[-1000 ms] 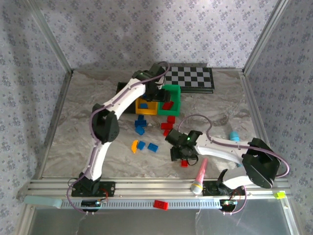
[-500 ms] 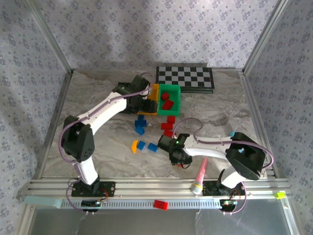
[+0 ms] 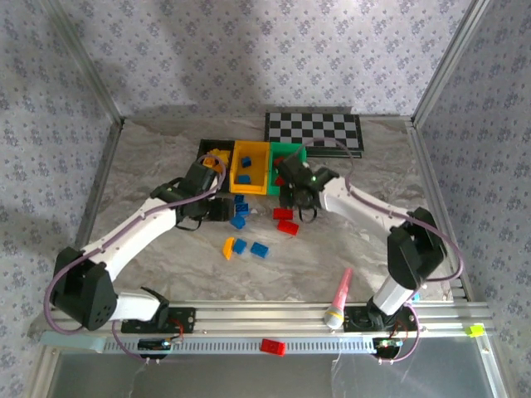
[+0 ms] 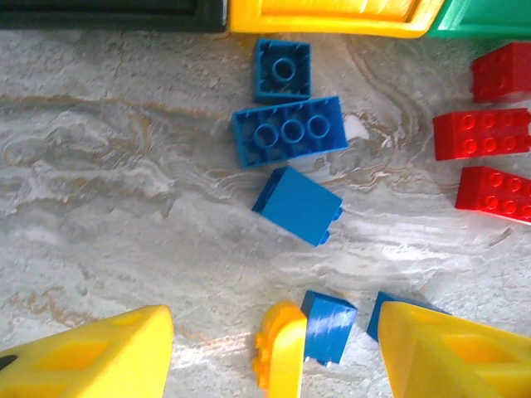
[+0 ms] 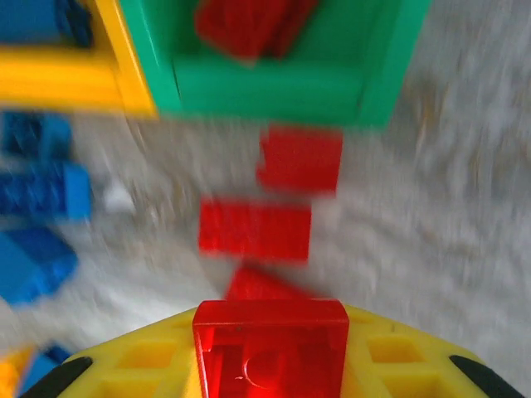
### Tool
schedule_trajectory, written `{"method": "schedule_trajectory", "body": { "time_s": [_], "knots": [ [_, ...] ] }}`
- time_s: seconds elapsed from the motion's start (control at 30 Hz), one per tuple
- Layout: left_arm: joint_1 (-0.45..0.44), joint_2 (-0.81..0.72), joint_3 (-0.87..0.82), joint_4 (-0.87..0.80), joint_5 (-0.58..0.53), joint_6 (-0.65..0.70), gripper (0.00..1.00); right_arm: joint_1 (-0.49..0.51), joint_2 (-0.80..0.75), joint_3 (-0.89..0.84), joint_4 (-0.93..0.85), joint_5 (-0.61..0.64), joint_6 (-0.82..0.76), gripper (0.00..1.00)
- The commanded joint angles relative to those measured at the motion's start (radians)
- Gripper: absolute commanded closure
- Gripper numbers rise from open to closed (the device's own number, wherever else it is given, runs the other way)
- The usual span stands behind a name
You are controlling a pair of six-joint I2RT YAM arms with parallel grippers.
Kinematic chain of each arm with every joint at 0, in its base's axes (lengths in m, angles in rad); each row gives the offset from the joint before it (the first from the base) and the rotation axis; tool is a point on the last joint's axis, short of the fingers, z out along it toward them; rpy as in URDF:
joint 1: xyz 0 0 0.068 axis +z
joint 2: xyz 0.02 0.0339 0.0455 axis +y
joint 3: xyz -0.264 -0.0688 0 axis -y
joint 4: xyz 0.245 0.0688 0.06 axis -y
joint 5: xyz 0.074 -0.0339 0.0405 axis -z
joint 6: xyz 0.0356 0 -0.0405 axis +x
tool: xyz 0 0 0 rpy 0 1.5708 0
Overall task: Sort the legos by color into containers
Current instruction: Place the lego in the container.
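Observation:
My right gripper is shut on a translucent red lego, hanging just in front of the green container, which holds red legos. From above, this gripper sits at the green container's near edge. Red legos lie on the table below it. My left gripper is open over the table, its fingers wide apart around a yellow lego and a blue lego. More blue legos lie ahead, by the yellow container.
The black container holds a yellow lego beside the yellow container. A checkerboard lies behind the containers. A pink marker rests near the front rail and a red lego sits on the rail. Loose legos lie mid-table.
The right arm swung from the table's front up to the green container, carrying the red lego. The left arm drew back from the containers to the blue legos.

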Motion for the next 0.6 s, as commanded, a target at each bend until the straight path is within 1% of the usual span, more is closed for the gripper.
{"method": "schedule_trajectory", "body": {
  "time_s": [0.0, 0.03, 0.07, 0.1, 0.13, 0.17, 0.23, 0.3, 0.37, 0.47, 0.57],
  "knots": [
    [0.000, -0.032, -0.035, 0.003, -0.009, -0.029, 0.34, -0.059, 0.115, 0.125, 0.039, 0.033, -0.143, 0.62],
    [0.001, -0.038, -0.042, 0.006, -0.001, -0.037, 0.34, -0.072, 0.144, 0.163, 0.053, 0.032, -0.165, 0.60],
    [-0.001, -0.043, -0.050, 0.014, 0.008, -0.043, 0.34, -0.086, 0.179, 0.206, 0.056, 0.032, -0.186, 0.55],
    [-0.002, -0.048, -0.056, 0.018, 0.014, -0.048, 0.34, -0.097, 0.218, 0.250, 0.056, 0.035, -0.197, 0.44],
    [-0.004, -0.050, -0.056, 0.019, 0.018, -0.053, 0.34, -0.104, 0.248, 0.303, 0.040, 0.035, -0.207, 0.37],
    [-0.005, -0.052, -0.054, 0.018, 0.018, -0.053, 0.34, -0.106, 0.290, 0.349, 0.014, 0.042, -0.215, 0.32],
    [-0.005, -0.056, -0.052, 0.018, 0.015, -0.051, 0.34, -0.104, 0.317, 0.385, -0.006, 0.046, -0.224, 0.30],
    [-0.006, -0.057, -0.054, 0.023, 0.009, -0.049, 0.34, -0.097, 0.304, 0.352, 0.019, 0.029, -0.219, 0.30],
    [-0.005, -0.041, -0.055, 0.042, 0.014, -0.046, 0.34, -0.086, 0.257, 0.271, 0.078, 0.010, -0.203, 0.30],
    [-0.005, 0.014, -0.028, 0.055, 0.054, -0.035, 0.34, -0.074, 0.172, 0.127, 0.153, -0.011, -0.181, 0.30],
    [-0.017, 0.076, 0.016, 0.063, 0.078, -0.024, 0.34, -0.054, 0.073, -0.008, 0.197, 0.001, -0.164, 0.29]
  ]
}}
